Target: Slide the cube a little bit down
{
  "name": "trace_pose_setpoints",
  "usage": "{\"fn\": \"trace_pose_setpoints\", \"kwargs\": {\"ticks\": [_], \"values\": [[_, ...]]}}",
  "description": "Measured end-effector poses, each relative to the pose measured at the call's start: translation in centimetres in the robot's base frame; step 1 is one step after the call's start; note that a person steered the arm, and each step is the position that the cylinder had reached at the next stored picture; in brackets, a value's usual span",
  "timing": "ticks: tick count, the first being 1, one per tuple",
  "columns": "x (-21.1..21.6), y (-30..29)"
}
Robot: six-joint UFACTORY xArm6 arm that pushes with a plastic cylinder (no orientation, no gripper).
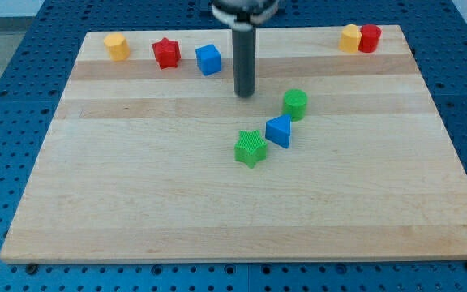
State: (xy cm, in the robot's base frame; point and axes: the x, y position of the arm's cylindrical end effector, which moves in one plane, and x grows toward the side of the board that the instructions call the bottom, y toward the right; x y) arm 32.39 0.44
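Observation:
The blue cube (208,59) sits near the view's top, left of centre, on the wooden board (136,203). My tip (244,94) stands on the board to the right of the cube and a little below it, with a gap between them. A red star (166,53) lies just left of the cube. The rod rises from the tip to the view's top edge.
A yellow block (117,46) sits at the top left. A yellow block (350,37) and a red cylinder (370,37) touch at the top right. A green cylinder (295,104), a blue triangular block (280,130) and a green star (250,148) lie in a diagonal near the middle.

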Motion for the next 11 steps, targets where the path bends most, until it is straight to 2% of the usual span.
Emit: {"fn": "trace_pose_setpoints", "kwargs": {"ticks": [1, 2, 3, 5, 6, 8, 9, 10, 11], "values": [[-9.5, 1.8], [-13.2, -5.0], [-13.0, -13.8], [-12.1, -14.4], [-13.1, -11.0], [-13.0, -9.0], [-8.6, -9.0], [0.4, -8.9], [3.7, -8.9]]}}
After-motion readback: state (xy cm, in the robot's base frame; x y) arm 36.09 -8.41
